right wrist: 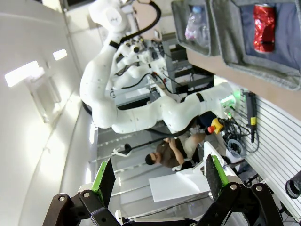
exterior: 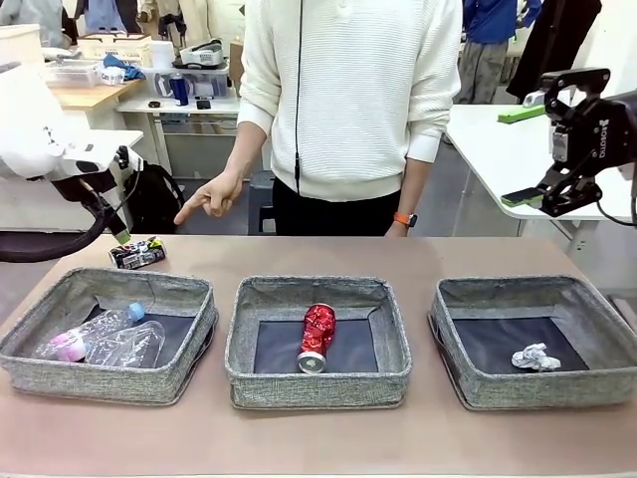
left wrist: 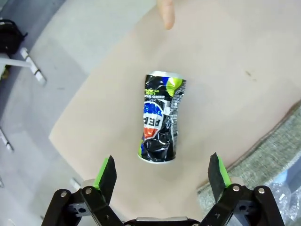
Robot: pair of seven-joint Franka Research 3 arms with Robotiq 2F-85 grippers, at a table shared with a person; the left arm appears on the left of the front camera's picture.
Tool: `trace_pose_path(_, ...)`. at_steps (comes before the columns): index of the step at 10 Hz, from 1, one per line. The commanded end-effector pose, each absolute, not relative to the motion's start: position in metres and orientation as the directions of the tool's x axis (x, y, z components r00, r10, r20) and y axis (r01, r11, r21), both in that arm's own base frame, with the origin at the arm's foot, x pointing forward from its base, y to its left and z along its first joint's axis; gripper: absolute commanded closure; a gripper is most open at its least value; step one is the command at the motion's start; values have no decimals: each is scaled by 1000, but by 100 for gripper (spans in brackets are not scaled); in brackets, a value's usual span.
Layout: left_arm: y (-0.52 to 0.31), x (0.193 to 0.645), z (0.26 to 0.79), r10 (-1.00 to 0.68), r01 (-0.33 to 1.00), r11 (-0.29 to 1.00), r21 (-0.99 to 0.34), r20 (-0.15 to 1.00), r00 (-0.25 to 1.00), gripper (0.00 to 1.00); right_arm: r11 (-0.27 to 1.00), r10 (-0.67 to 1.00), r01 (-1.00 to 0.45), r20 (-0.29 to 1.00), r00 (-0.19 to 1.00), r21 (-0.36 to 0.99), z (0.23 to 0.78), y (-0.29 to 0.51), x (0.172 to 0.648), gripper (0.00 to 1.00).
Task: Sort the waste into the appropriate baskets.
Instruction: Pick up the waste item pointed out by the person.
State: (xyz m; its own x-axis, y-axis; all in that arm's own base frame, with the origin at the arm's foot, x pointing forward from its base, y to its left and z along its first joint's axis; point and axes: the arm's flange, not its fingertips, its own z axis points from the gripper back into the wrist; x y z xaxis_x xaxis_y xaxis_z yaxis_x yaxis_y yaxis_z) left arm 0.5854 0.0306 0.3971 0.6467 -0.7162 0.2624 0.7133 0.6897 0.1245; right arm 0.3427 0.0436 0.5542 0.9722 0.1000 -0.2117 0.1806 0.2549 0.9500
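Your left gripper (left wrist: 162, 174) hangs over the crushed black can (left wrist: 160, 119), jaws spread wide and empty — the can lies on bare table between the green pads but beyond their tips; it sits near the table's far-left corner, just behind the left basket (exterior: 189, 334), with open tabletop around it; a person's finger (left wrist: 166, 13) points at it; your right gripper (exterior: 548, 147) is raised off to the side, jaws released — dented, glossy metal, grey woven basket wall.

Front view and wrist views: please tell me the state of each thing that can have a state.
Left pincer: open, above black can.
Right pincer: open, empty.
Black can: crushed, on table.
Red can: crushed, in middle basket.
Bottle: capped, lying in left basket.
Paper ball: crumpled.
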Motion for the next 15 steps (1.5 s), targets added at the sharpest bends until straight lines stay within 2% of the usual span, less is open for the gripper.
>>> trace_pose_path(1,30,599,388,-713,695,699,170,254,654,0,235,110,161,-191,975,959,558,43,345,0)
trace_pose_path(11,13,635,363,-699,694,704,149,316,641,0,235,110,161,-191,975,959,558,43,345,0)
trace_pose_path(15,9,642,333,-695,717,697,29,273,665,0,235,110,161,-191,975,959,558,43,345,0)
